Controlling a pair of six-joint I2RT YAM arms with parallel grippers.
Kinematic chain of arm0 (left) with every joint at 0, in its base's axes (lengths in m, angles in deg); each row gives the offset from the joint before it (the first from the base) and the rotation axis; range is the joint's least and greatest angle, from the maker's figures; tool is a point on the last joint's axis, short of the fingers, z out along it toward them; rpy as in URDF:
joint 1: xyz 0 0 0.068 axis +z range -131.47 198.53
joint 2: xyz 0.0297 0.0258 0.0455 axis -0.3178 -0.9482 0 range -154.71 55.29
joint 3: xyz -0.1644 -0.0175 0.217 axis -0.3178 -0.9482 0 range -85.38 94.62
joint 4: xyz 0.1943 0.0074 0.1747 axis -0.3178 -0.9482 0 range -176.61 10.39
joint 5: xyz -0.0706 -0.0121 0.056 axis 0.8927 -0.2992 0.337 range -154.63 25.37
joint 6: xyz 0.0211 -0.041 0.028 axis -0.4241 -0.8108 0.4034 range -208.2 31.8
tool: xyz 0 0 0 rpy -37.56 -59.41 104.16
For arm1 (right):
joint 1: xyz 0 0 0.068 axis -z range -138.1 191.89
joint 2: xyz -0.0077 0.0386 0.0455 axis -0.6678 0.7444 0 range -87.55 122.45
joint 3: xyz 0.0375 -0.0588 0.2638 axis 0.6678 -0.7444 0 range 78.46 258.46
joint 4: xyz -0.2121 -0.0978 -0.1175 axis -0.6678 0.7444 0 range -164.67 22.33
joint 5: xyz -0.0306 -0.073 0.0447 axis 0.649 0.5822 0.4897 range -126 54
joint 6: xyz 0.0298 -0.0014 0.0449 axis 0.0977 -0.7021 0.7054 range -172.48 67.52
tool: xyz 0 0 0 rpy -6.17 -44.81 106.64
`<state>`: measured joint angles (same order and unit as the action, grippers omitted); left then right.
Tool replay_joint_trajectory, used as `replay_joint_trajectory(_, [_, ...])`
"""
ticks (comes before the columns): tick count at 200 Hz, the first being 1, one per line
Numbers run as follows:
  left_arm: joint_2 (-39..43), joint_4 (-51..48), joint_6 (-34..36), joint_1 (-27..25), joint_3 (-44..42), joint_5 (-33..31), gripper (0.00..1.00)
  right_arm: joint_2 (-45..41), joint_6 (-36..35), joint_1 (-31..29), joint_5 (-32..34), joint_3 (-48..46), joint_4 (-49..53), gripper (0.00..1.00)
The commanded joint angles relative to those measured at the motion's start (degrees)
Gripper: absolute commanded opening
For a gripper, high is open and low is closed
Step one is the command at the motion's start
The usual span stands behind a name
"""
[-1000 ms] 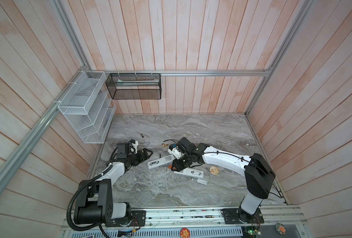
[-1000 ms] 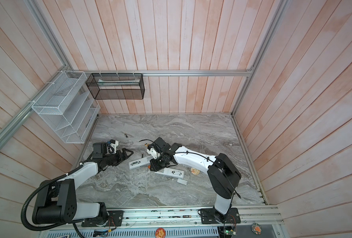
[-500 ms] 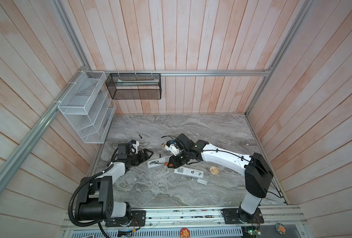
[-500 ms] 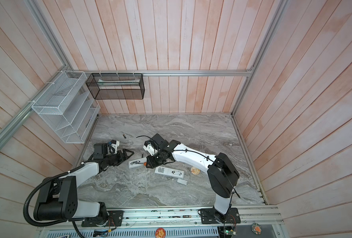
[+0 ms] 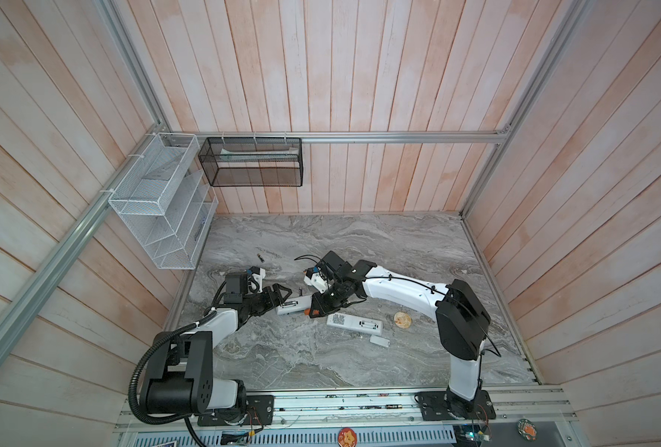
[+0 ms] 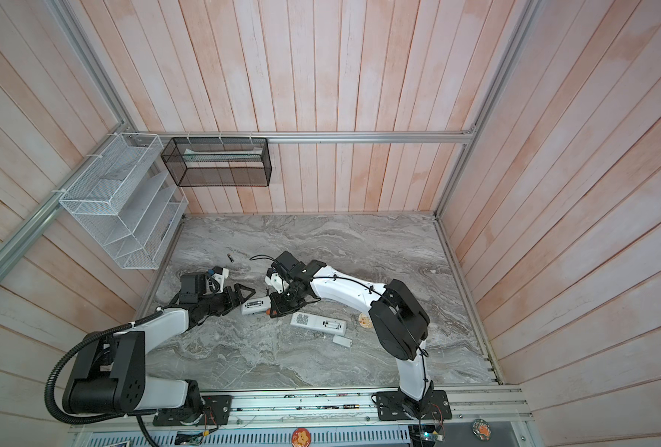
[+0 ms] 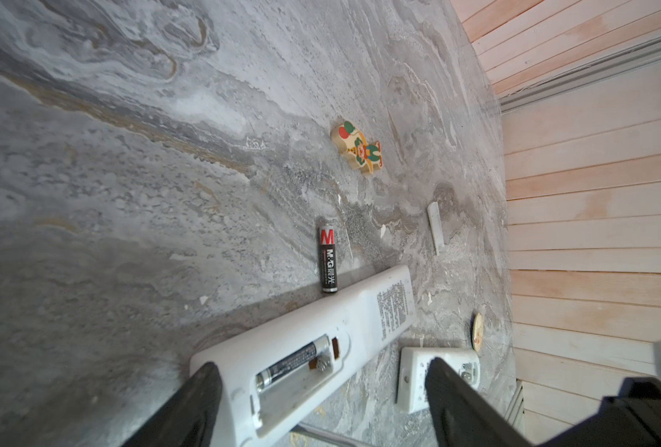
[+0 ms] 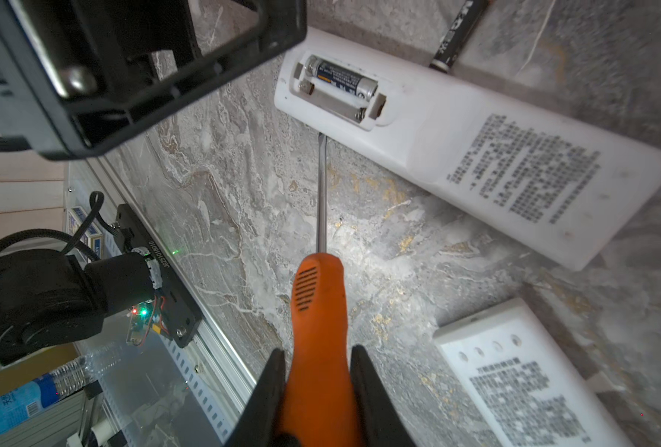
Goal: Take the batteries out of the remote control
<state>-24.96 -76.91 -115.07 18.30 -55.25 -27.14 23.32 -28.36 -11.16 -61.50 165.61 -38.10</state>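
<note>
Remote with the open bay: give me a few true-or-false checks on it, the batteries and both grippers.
The remote holds just one battery. True.
The right gripper is empty. False: it is shut on the screwdriver.
A loose battery lies on the table beside the remote. True.
The left gripper is clamped on the remote. False: its jaws stand open, one on either side of the remote's end.
</note>
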Motion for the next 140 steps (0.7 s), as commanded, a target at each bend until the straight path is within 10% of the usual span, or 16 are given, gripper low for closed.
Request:
replay_joint_trajectory(1, [0.11, 2.11, -0.53, -0.55, -1.72, 1.85, 0.83, 0.26, 0.94, 0.15, 0.93, 2.71, 2.42, 0.0])
replay_joint_trajectory(140, [3.6, 3.36, -6.14, -10.45, -3.39, -0.85, 0.8, -13.57, 2.18, 1.06, -0.98, -9.37, 1.65, 0.0])
